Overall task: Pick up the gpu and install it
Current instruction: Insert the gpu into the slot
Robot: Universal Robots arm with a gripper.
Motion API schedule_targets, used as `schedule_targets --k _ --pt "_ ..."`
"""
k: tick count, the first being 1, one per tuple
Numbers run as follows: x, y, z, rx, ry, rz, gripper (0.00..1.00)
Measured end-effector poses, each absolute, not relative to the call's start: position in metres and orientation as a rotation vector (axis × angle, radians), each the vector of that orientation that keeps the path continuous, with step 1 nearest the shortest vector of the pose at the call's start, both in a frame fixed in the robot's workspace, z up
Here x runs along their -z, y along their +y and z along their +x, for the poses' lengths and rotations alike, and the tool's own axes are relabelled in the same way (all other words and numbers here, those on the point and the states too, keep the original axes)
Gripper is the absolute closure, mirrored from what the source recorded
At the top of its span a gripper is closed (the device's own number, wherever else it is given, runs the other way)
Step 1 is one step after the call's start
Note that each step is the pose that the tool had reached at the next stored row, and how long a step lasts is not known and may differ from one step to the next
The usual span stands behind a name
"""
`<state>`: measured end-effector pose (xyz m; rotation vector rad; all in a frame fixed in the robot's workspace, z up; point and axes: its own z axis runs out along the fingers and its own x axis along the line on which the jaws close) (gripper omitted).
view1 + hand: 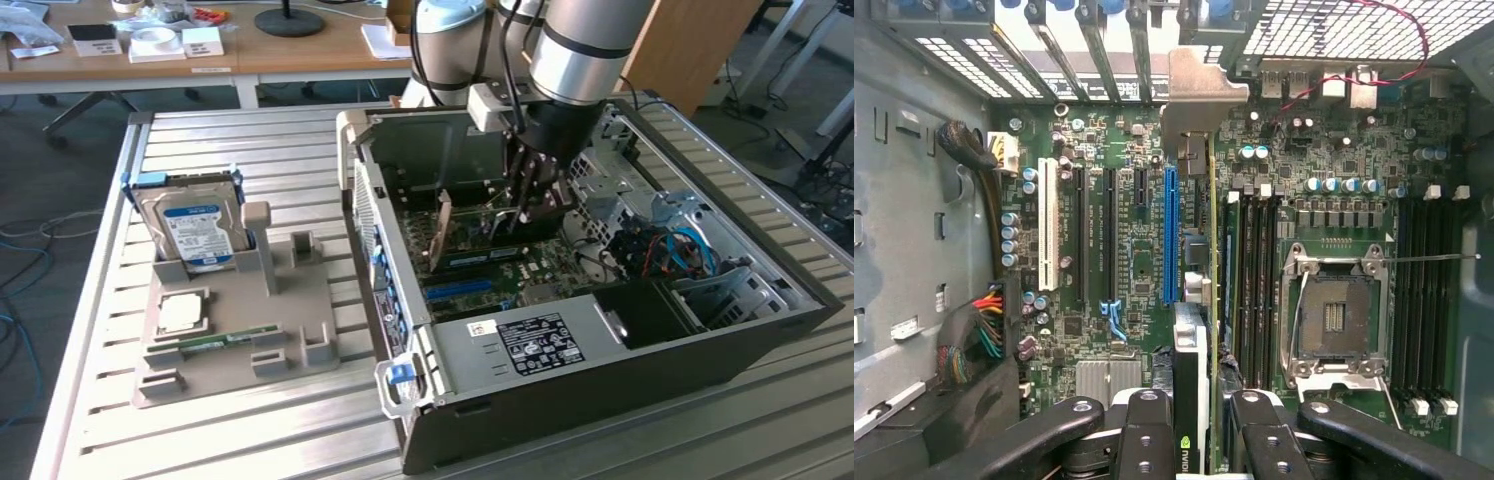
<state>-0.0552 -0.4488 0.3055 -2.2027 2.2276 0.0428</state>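
The black-fingered gripper point(1199, 428), clamped on the thin tan-brown, black-cooled gpu point(1191, 365) just beside the long blue plastic slot point(1171, 235), could jam the card's edge connector if pressed down misaligned.

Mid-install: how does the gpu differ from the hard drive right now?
The gpu is inside the case, gripped by the pincer over the motherboard; the hard drive sits free in the grey holder outside. The gpu is a thin card; the hard drive is a thicker silver block with a blue label. Both stand on edge.
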Motion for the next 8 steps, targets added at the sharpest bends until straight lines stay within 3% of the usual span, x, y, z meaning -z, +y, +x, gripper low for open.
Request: schedule_targets --k 8 --pt "-0.3026 -0.4488 -0.0556 -0.043 2.227 -2.203 0.73"
